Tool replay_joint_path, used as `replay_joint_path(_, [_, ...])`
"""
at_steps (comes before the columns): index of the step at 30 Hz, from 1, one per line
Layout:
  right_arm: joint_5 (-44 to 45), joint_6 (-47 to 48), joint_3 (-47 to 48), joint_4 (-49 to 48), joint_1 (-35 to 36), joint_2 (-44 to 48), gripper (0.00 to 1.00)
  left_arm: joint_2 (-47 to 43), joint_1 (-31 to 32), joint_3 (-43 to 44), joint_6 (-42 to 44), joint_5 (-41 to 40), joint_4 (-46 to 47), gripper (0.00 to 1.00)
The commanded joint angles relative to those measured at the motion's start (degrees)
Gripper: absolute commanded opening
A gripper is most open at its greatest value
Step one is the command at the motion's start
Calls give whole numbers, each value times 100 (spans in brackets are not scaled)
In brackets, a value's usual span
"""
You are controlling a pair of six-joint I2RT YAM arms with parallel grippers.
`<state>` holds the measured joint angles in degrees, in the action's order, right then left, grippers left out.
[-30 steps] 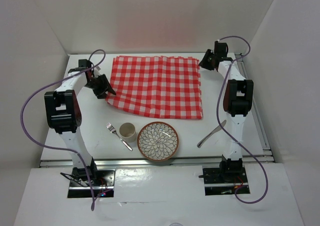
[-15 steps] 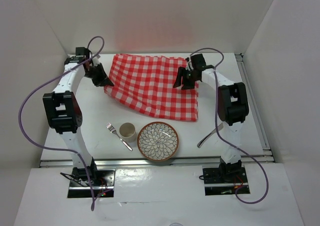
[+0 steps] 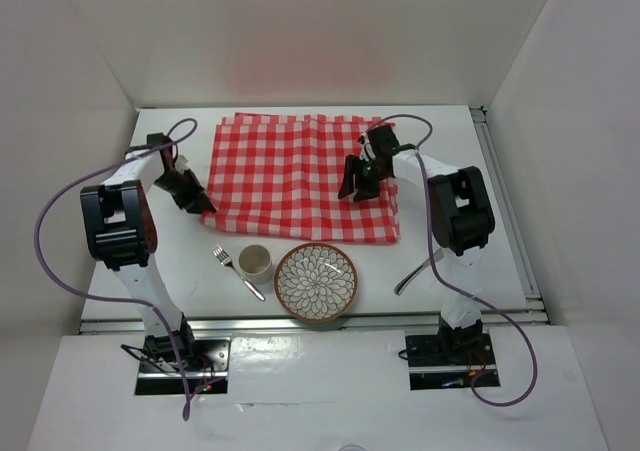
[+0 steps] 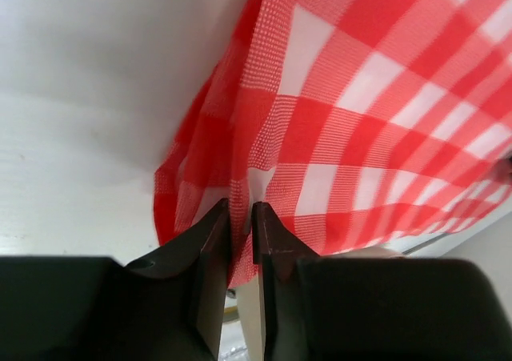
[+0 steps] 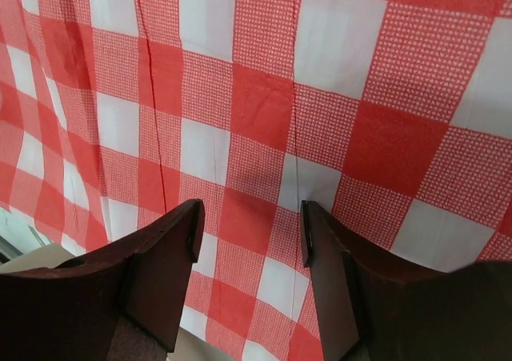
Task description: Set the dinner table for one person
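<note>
- I read the dinner table (image 3: 200, 283) as the white top filling the top view, with both arm bases at its 6 o'clock edge.
- The checked cloth (image 3: 300, 176) lies on the table's 12 o'clock half.
- The left gripper (image 4: 242, 241) is at the cloth's 8 o'clock corner. Its jaws are nearly together, pinching a fold of fabric.
- The right gripper (image 5: 250, 233) is over the cloth's 3 o'clock side. Its jaws are spread wide and hold nothing. I cannot tell whether they touch the cloth.
- At the cloth's 6 o'clock sit the plate (image 3: 316, 282), cup (image 3: 254, 261) and fork (image 3: 237, 272).
- The knife (image 3: 422, 267) lies at the plate's 3 o'clock.
</note>
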<state>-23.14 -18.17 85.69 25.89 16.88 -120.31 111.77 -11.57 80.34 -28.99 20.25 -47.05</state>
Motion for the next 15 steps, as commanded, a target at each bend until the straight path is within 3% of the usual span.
replay_joint_path(1, [116,7,-52,-84,130,473,62,282,-3,710,-133,-30,171,32])
replay_joint_path(5, [362,68,-52,30,192,587,57,512,-3,1177,42,242,3,30])
replay_joint_path(10, [512,-230,-184,30,17,710,57,838,-3,1643,166,217,-146,27])
replay_joint_path(15, [512,-230,-27,30,17,659,64,970,-3,1643,-106,49,212,26])
